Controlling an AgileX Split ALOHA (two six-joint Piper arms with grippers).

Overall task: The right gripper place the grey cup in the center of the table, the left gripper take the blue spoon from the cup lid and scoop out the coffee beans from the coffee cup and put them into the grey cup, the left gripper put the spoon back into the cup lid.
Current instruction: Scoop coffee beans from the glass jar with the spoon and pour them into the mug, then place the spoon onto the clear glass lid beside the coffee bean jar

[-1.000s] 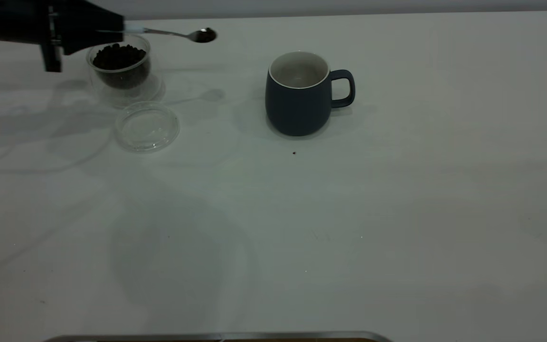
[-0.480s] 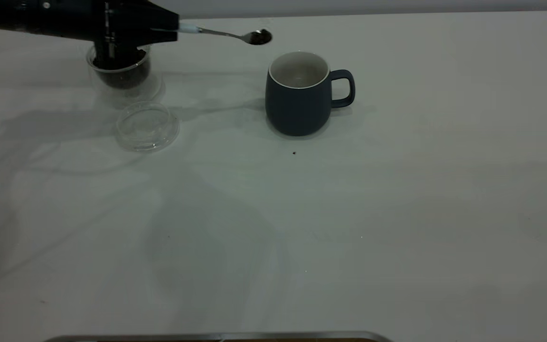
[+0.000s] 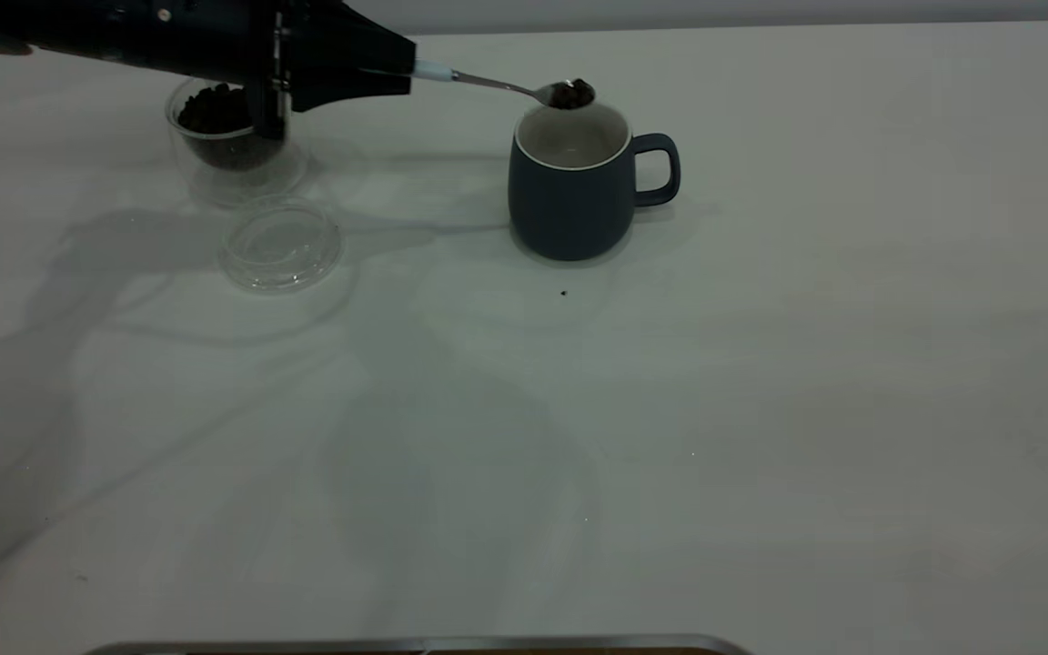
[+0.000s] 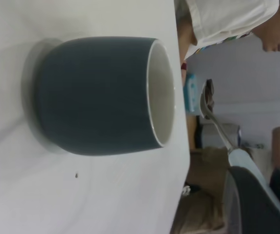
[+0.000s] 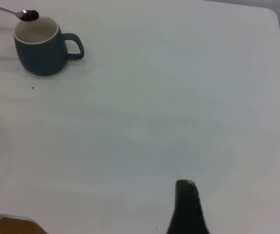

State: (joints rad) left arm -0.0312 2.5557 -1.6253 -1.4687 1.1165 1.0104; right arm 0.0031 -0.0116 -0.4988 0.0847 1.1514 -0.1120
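The grey cup (image 3: 569, 196) stands upright near the table's middle, handle to the right; it also shows in the left wrist view (image 4: 96, 95) and the right wrist view (image 5: 40, 48). My left gripper (image 3: 404, 71) is shut on the blue spoon (image 3: 488, 83) and holds it level. The spoon's bowl carries coffee beans (image 3: 571, 93) just above the cup's far rim. In the left wrist view the spoon (image 4: 218, 126) runs from my gripper (image 4: 263, 191) to beside the cup's mouth. The coffee cup (image 3: 228, 136), with beans in it, stands partly behind my left arm. The cup lid (image 3: 280, 244) lies empty in front of it.
A single stray bean (image 3: 564, 293) lies on the white table (image 3: 760, 409) in front of the grey cup. My right gripper (image 5: 186, 200) is parked high over the table's near right part, far from the cup. A person stands beyond the table's right edge.
My left gripper has carried the loaded spoon to the right, from above the coffee cup to over the grey cup's rim. The cups and lid have not moved.
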